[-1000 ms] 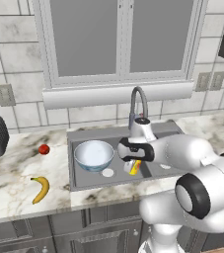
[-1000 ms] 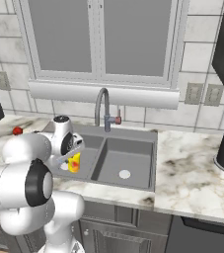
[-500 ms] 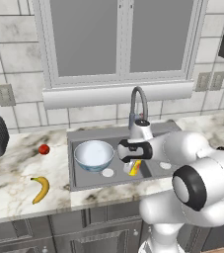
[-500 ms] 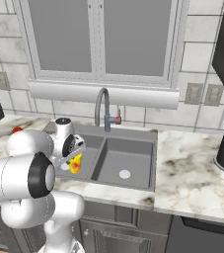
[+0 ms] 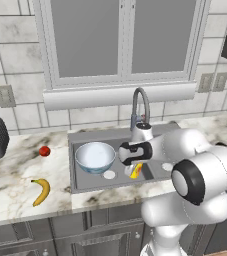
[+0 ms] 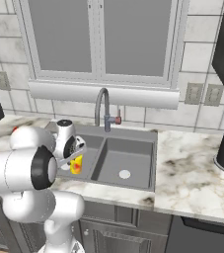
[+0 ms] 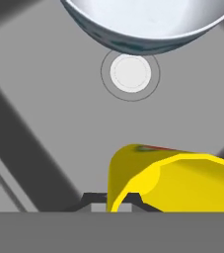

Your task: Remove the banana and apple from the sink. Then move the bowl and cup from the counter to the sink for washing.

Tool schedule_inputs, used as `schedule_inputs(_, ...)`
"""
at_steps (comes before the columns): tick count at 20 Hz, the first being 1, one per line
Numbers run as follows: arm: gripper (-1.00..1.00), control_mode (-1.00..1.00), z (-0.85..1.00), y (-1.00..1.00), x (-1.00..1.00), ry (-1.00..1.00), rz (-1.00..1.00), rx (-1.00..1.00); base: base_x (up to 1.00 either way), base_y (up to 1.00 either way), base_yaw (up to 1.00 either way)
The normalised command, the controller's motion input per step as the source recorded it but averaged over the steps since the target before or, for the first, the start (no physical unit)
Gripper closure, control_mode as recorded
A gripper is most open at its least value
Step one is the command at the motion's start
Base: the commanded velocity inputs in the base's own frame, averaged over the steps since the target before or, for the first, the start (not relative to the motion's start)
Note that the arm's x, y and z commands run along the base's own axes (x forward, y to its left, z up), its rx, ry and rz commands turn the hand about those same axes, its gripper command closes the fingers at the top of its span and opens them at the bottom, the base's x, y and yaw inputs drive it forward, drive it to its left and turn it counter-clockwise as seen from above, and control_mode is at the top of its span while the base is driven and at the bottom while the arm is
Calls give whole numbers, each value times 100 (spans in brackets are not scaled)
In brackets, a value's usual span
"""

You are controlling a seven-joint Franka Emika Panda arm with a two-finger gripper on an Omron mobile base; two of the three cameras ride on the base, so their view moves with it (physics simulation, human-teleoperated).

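- The jaws are closed tight on the rim of the cup [image 7: 175, 180], which hangs tilted from the gripper [image 7: 111, 200] over the left basin of the sink [image 5: 85, 182]; from the left base view the gripper [image 5: 133, 170] and the cup [image 5: 135, 171] are still well above that basin's floor.
- The step in hand looks like setting the cup down. I judge it best to bring it low over bare basin floor beside the drain [image 7: 130, 72] and part the jaws only once it is nearly resting, so it does not tip or roll against the bowl [image 7: 148, 22].
- The bowl [image 5: 95, 156] already lies in the same basin, near the cup but apart from it; drifting toward it risks a knock.
- The cup is glossy yellow with a thin wall and a red-orange mark [image 6: 76, 167] on its side.
- The bowl is smooth and round, pale inside, blue-grey outside.
- The sink is matte dark grey with flat walls and a round white drain.
- The banana [image 5: 41, 191], curved and yellow, and the apple [image 5: 44, 151], small and red, lie on the veined white marble counter [image 5: 10, 190], left of the sink, well apart from each other.
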Motion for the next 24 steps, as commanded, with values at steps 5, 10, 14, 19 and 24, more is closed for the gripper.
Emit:
schedule_inputs(5, 100, -100, -10, 0, 4, 0, -3, 0, 0, 0, 0)
schedule_inputs(10, 100, -100, -10, 0, 5, 0, -3, 0, 0, 0, 0)
schedule_inputs(14, 100, -100, -10, 0, 5, 0, -3, 0, 0, 0, 0)
schedule_inputs(19, 100, -100, -10, 0, 5, 0, -3, 0, 0, 0, 0)
schedule_inputs(24, 100, -100, -10, 0, 5, 0, -2, 0, 0, 0, 0)
